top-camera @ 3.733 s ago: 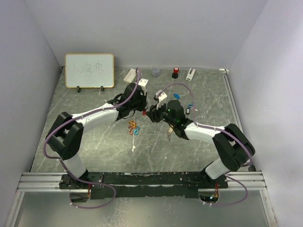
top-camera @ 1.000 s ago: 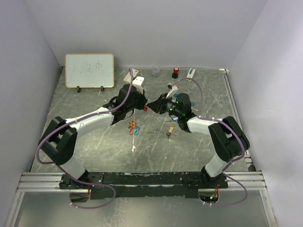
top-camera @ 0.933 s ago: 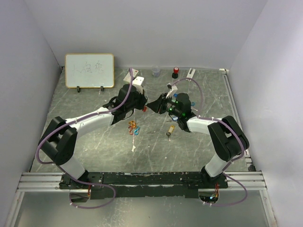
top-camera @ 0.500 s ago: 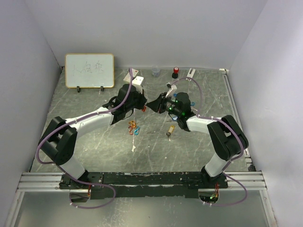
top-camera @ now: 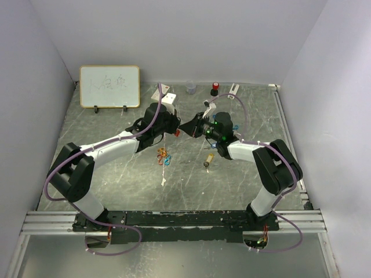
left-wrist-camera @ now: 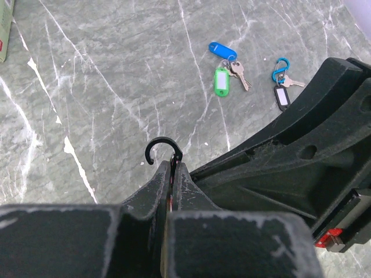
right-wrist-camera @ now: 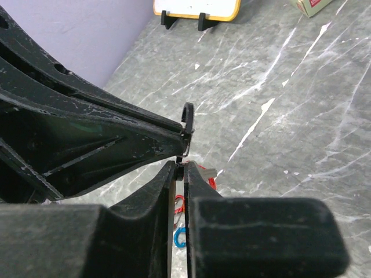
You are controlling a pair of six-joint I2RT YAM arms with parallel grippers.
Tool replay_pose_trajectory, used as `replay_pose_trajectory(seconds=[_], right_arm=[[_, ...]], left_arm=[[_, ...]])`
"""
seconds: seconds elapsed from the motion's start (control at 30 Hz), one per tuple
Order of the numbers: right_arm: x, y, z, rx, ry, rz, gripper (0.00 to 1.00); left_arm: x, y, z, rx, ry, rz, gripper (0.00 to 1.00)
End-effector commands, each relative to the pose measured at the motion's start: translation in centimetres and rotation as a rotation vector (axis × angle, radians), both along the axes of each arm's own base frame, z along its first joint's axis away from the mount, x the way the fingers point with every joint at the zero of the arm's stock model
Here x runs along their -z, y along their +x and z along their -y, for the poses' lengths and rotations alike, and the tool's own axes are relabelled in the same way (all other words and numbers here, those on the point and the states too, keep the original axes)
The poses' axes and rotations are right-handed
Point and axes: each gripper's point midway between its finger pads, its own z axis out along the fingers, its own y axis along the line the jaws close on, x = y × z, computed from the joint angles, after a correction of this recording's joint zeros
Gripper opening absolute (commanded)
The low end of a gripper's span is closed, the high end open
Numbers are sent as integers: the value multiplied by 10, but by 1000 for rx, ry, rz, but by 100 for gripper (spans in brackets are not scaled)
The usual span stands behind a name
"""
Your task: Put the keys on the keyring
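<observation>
Grey marble tabletop (top-camera: 116, 179), left gripper (left-wrist-camera: 174, 169) clamped on the thin black wire keyring (left-wrist-camera: 161, 145), presenting it tip-to-tip to the right gripper (right-wrist-camera: 179, 165); can't tell if that one's gripping, and the blue- and green-tagged metal keys (left-wrist-camera: 221, 80) lie well apart, unthreaded

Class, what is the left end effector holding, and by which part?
A black hook-shaped keyring, pinched by its lower end; the curved hook sticks out.

The whiteboard (top-camera: 109, 86) bears a few handwritten dark characters, too faint to read. Red print on the small box (right-wrist-camera: 313, 4) is illegible.
</observation>
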Motion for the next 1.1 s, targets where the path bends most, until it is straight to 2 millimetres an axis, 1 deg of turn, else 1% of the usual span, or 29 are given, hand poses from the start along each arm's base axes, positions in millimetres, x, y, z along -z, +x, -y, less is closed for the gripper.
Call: replay_pose_trajectory(seconds=[0.0,0.1,0.33,0.37,0.43,0.5,0.57,0.63,0.77,0.83,0.97,1.07], right_arm=[[-12,10,-1,12,22,49,5],[-12,9,0,13,20,48,0],[-12,9,1,18,18,51,0],[-12,9,1,20,17,51,0],[-11,9,2,25,15,49,0],[-11,10,3,31,14,48,0],[-10,10,3,31,12,46,0],[-10,10,3,31,13,45,0],[-10,9,4,34,10,46,0],[-9,9,6,41,6,47,0],[-8,11,12,60,-18,52,0],[-9,13,20,89,-38,58,0]], left_arm=[[-18,-7,12,54,-51,31,7],[-18,-7,11,46,-48,31,7],[-18,-6,11,43,-47,26,8],[-18,-6,10,41,-46,25,11],[-19,-6,10,41,-46,26,25],[-19,-7,10,41,-49,27,42],[-21,-7,9,39,-54,32,55],[-21,-7,8,34,-52,33,63],[-24,-6,1,1,-47,46,68],[-29,-7,-5,-39,-76,43,71],[-33,-5,-23,-130,-78,59,72],[-33,-5,-30,-157,-77,66,72]])
